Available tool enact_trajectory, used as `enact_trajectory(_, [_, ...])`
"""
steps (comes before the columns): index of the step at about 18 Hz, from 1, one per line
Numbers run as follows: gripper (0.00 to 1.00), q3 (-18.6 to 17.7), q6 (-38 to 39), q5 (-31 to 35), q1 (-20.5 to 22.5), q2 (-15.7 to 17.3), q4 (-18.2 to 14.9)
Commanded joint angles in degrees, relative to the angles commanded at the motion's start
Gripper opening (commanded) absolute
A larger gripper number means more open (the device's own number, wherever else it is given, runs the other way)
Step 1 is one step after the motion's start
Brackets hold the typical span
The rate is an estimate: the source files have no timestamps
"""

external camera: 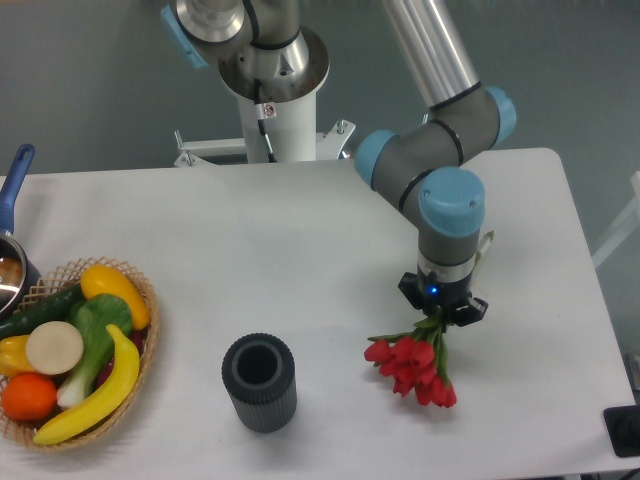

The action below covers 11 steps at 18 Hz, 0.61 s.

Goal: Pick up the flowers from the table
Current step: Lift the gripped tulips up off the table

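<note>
Red flowers (415, 365) lie near the table's (300, 250) right front edge; my gripper (441, 312) pinches their stems. I worry the heavy buds could droop and slip the thin stems free.

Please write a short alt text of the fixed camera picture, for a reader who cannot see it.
A robot arm's tool is closed on the stems of a bunch of red tulips, the flowers, with the buds hanging low over the white table. A dark ribbed cup stands to the left, and a basket of fruit and vegetables sits at the left edge.
</note>
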State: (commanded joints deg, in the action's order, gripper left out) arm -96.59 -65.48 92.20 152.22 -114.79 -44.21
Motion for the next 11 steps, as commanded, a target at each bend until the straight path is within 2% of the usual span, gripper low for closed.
enact_trajectory(4, [0.00, 1.6, 0.4, 0.2, 0.2, 0.2, -0.9])
enact_trajectory(8, [0.00, 6.3, 0.5, 0.0, 0.8, 1.3, -9.5])
enact_trajectory(11, [0.00, 8.2, 0.5, 0.0, 0.8, 1.3, -12.7])
